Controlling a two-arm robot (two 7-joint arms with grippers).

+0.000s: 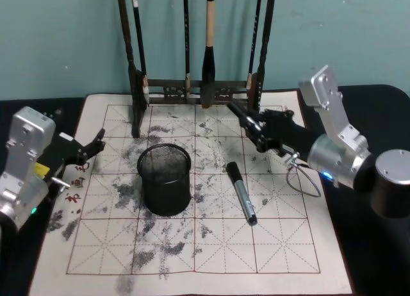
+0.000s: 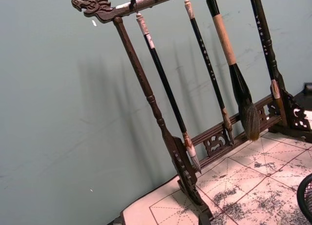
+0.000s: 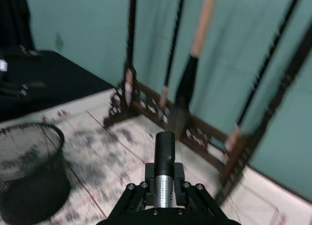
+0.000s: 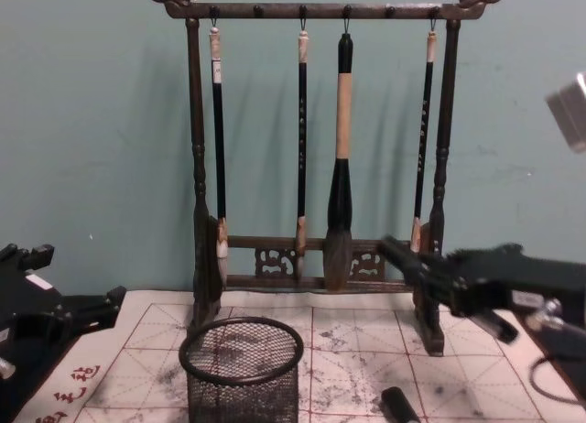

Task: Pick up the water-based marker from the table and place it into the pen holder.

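With the marker (image 1: 240, 113) clamped in the right end effector (image 1: 256, 128), raised far-right of the holder (image 1: 164, 180), only the drop-in remains; the left end effector (image 1: 88, 150) idles at left.

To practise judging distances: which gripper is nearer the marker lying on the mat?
Right. The right gripper hangs behind the marker, toward the brush rack; the left gripper sits at the left edge of the mat, beyond the pen holder.

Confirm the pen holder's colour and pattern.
Black wire mesh with a solid black rim; the pen holder shows best in the head view.
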